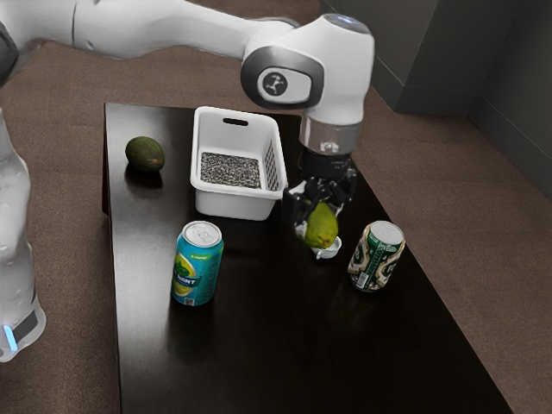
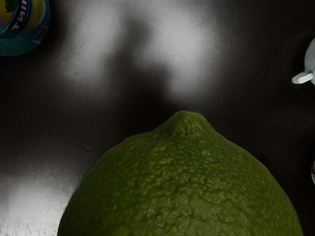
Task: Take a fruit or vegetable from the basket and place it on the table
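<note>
The exterior view takes in the white arm [image 1: 164, 30] reaching across the dark counter [image 1: 267, 354], with the black gripper [image 1: 317, 217] at its end and its fingers [image 1: 297, 209] closed around the green fruit [image 1: 320, 228]. It also shows a white basket [image 1: 237, 205] with a speckled bottom, a dark green avocado [image 1: 145, 154] on the counter beyond the basket's side toward the exterior view's left, and a green-and-cream can [image 1: 376, 257] standing near the small white cup [image 1: 328, 250]. The cup is partly covered by the fruit there, while the wrist view brings out its handle, jutting from the white body. Of the teal can [image 1: 197, 263], upright in the exterior view with its silver lid in sight, the wrist view has a cut-off part with some lettering. The wrist view also gives pale, blurred reflections on the counter and a close look at the fruit's rind.

The fruit is held above the counter, outside the basket and in front of the cup as the exterior view sees it. It is rounded, tapering to a blunt, nipple-like tip with a brownish edge. Its rind is pebbled all over, deep green in the wrist view and yellower green in the exterior view.
</note>
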